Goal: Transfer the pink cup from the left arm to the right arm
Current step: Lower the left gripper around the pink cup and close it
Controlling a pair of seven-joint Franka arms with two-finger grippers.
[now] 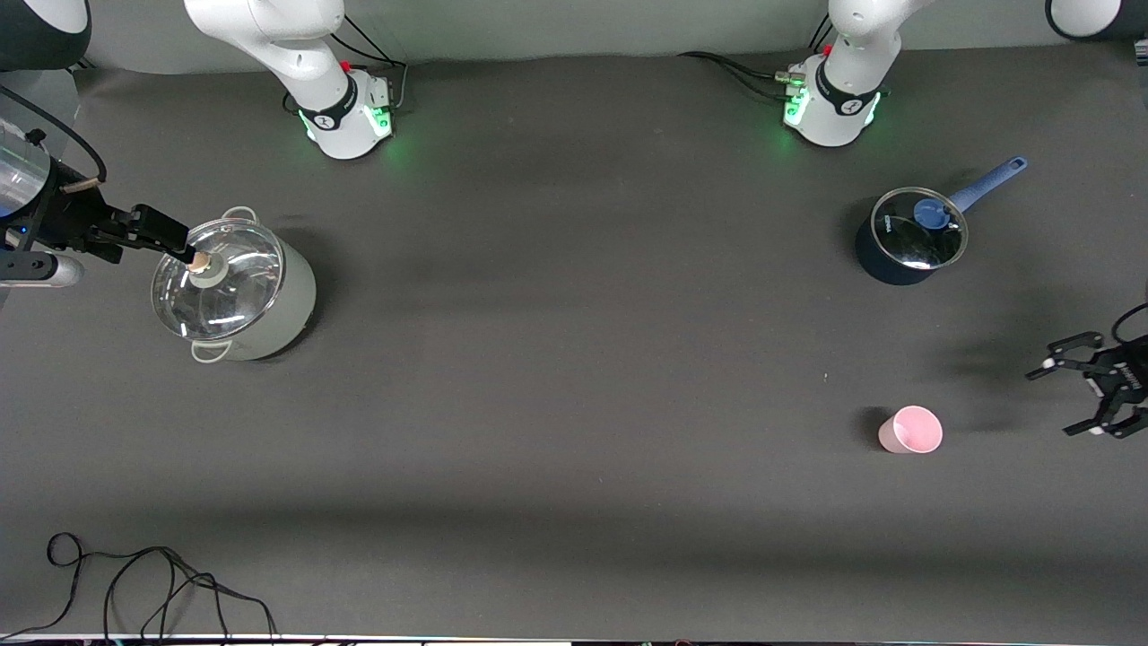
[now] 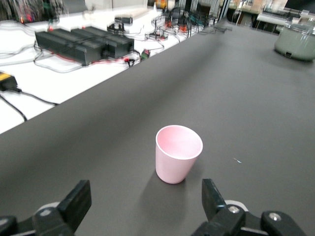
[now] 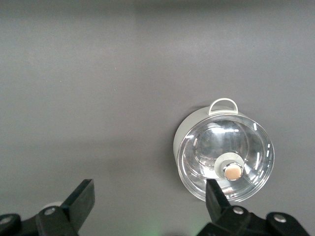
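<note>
The small pale-pink tapered plastic cup (image 1: 910, 430) stands upright and empty on the dark grey surface (image 1: 574, 404), in the lower right of the front view, toward the left arm's end. The left hand (image 1: 1071, 399) hangs at the right edge of that frame, just beside the cup but apart from it, its black fingers spread wide and holding nothing. In the left wrist view the cup (image 2: 177, 153) sits in the middle of the frame between the two spread fingers (image 2: 76, 202).

The right hand (image 1: 170, 238) is at the left edge of the front view, over the rim of a pale-green pot with a glass lid (image 1: 235, 285), its fingers spread and empty. The right wrist view shows that pot (image 3: 224, 156) in the lower right of the frame.

A dark-blue saucepan with a glass lid and long blue handle (image 1: 915, 235) stands in the upper right of the front view, farther from the camera than the cup
</note>
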